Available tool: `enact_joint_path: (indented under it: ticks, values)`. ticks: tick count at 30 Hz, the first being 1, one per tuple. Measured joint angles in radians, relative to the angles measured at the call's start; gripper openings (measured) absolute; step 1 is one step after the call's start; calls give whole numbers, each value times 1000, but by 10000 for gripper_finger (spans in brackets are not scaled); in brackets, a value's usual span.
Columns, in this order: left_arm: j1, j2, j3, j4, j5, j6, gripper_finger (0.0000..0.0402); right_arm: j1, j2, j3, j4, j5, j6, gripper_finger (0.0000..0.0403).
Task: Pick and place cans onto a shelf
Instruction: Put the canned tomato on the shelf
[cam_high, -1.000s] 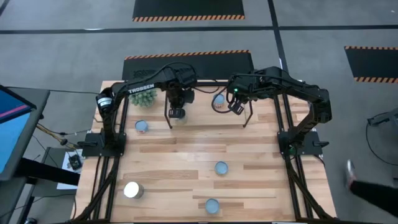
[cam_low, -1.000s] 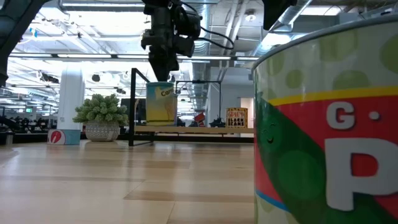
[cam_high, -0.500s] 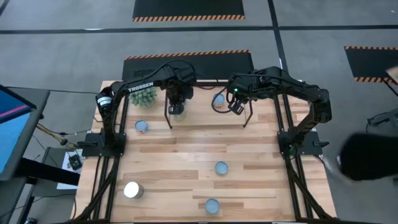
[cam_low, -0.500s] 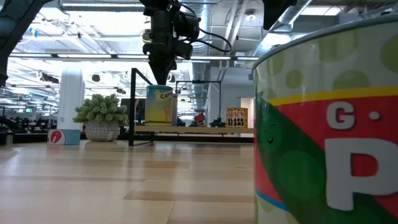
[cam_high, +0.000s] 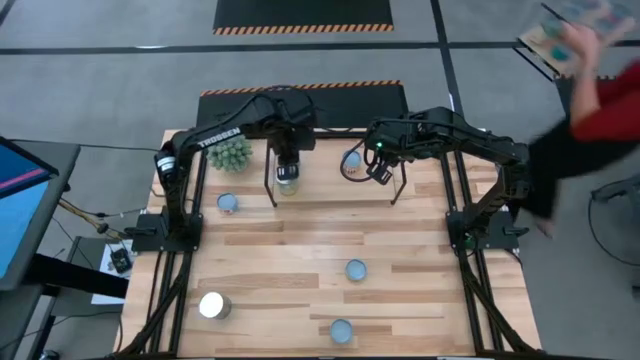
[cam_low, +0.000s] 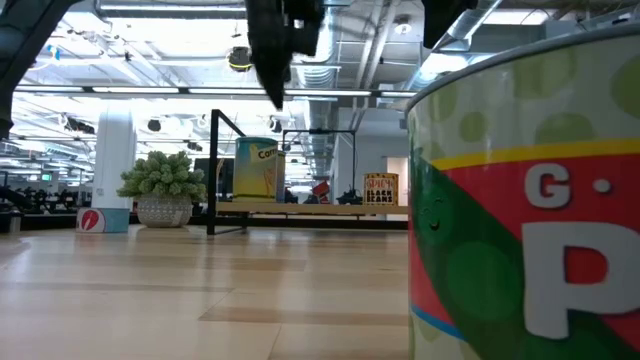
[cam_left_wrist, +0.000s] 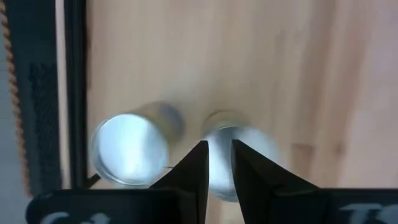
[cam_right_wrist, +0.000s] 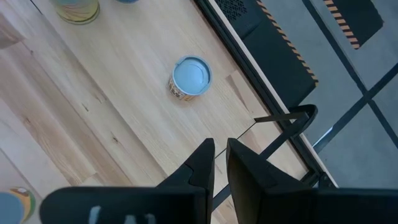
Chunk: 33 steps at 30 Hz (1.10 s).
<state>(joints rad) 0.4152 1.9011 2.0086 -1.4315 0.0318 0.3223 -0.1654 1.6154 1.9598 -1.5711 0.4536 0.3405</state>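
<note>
The shelf (cam_high: 320, 185) stands at the table's far side, a light wood board on thin black legs. A yellow-labelled can (cam_high: 287, 179) stands upright on its bottom on the board, also in the low view (cam_low: 258, 168). My left gripper (cam_high: 287, 163) hangs above this can, clear of it (cam_low: 276, 100), with only a narrow gap between its fingers (cam_left_wrist: 220, 146). Two silver can tops (cam_left_wrist: 129, 149) show below it. Another can (cam_high: 351, 162) stands on the board further right. My right gripper (cam_high: 378, 172) is slightly open and empty beside that can (cam_right_wrist: 191, 76).
A spiky green plant (cam_high: 232, 153) stands left of the shelf. Loose cans stand on the table at the left (cam_high: 229, 203), centre (cam_high: 355, 269), near edge (cam_high: 341, 331) and near left (cam_high: 213, 305). One fills the low view's right (cam_low: 520, 200). A person (cam_high: 590, 90) moves beyond the right edge.
My left gripper has carried the yellow-labelled can a little toward the table's far edge and down onto the shelf board. It has let go and risen straight up. The can stays upright on the board. A person has moved past the table's right side.
</note>
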Motion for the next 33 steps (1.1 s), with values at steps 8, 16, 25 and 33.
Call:
enact_joint_path:
  ticks: [8,16,25,33]
  values:
    - [-98,-57,25,-145,187,-140,55,0,0,0,0,-3,-5,65]
    - [-240,-280,-290,-140,224,-317,55,0,0,0,0,-4,-83,65]
    - [-553,-606,-778,93,226,-1141,55,-7,0,0,0,-7,-179,65]
    - [-917,-728,-935,235,107,-1777,55,-23,0,0,1,-7,-211,65]
